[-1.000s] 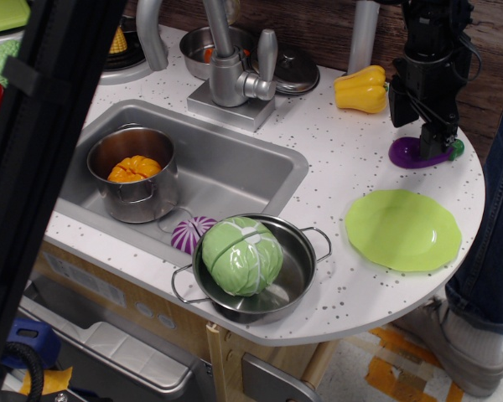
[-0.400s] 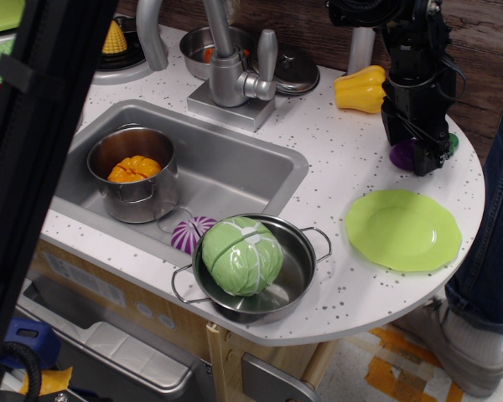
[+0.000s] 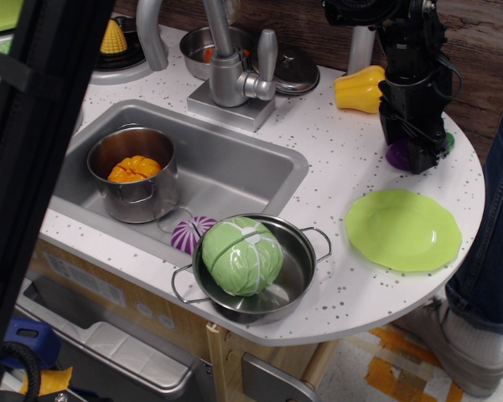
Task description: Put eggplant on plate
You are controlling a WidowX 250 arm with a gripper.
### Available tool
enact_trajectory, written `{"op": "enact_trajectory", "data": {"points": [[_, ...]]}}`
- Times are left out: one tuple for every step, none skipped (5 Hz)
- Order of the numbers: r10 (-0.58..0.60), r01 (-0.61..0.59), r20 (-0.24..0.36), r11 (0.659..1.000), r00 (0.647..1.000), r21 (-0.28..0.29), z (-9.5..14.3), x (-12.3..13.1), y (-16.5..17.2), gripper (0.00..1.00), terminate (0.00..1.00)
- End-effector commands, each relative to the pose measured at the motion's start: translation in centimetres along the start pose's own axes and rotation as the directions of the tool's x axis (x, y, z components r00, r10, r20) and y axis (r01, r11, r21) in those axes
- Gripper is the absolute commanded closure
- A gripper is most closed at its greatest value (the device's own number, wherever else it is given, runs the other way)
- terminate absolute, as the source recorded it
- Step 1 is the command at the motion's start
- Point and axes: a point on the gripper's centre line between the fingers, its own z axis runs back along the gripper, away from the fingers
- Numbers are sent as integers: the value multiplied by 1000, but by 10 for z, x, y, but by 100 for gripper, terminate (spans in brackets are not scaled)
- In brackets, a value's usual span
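Observation:
The purple eggplant (image 3: 395, 155) lies on the speckled counter at the back right. Only its purple end and a bit of green stem cap show beside the gripper. My black gripper (image 3: 423, 159) is down over the eggplant and covers most of it. Its jaws are hidden, so I cannot tell whether they grip it. The lime-green plate (image 3: 402, 229) lies empty on the counter just in front of the gripper, near the rounded edge.
A yellow pepper (image 3: 360, 89) lies left of the gripper. A steel pan (image 3: 306, 251) holds a green cabbage (image 3: 241, 255), with a striped purple onion toy (image 3: 189, 234) beside it. The sink (image 3: 235, 167) holds a pot (image 3: 134, 180). A person's leg (image 3: 490, 243) stands at right.
The gripper has moved left and down from behind the eggplant onto it. The eggplant, fully seen a second ago, is now mostly covered.

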Motion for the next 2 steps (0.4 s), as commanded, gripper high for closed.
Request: {"op": "enact_trajectory", "data": {"points": [[12,-12,-2,997,1000,75,59,4,3,100,0],[70,-65,-42,992,997,108,82,-5,-10,100,0]]}}
